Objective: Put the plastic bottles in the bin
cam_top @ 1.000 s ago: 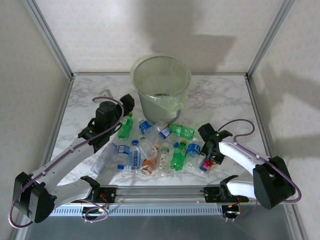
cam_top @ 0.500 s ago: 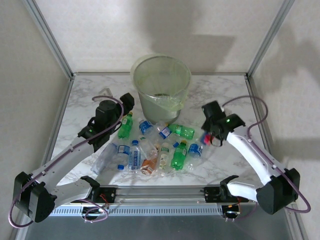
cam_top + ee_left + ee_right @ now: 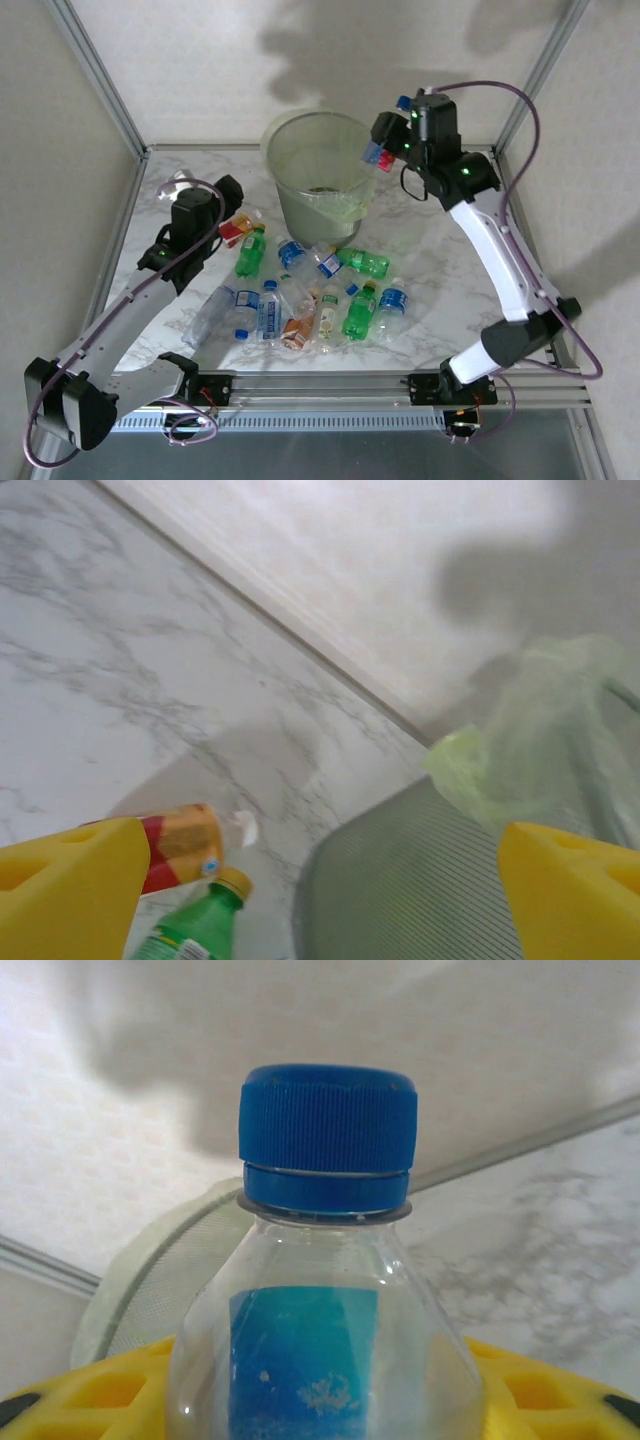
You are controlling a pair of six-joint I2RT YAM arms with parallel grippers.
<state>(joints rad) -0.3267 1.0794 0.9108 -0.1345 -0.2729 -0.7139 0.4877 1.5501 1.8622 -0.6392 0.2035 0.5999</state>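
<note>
**Fig.** Top view, bin loading under way. R gripper hangs high at approx. 2 o'clock of the bin. Its yellow fingers are clamped on the body of a blue-capped clear bottle, neck and cap free. The bottle sits at the rim's edge; whether it is past the wall cannot be told. It is prob. carried this high to clear the wall and liner bag before release. L gripper is raised at the bin's 8 o'clock, jaws spread wide, gripping nothing. An orange-red-labelled bottle and a green bottle lie on the marble table just ahead, so the wide spread likely suits straddling one. Remaining bottles lie clustered at the bin's 6 o'clock, w/in reach of both arms
</note>
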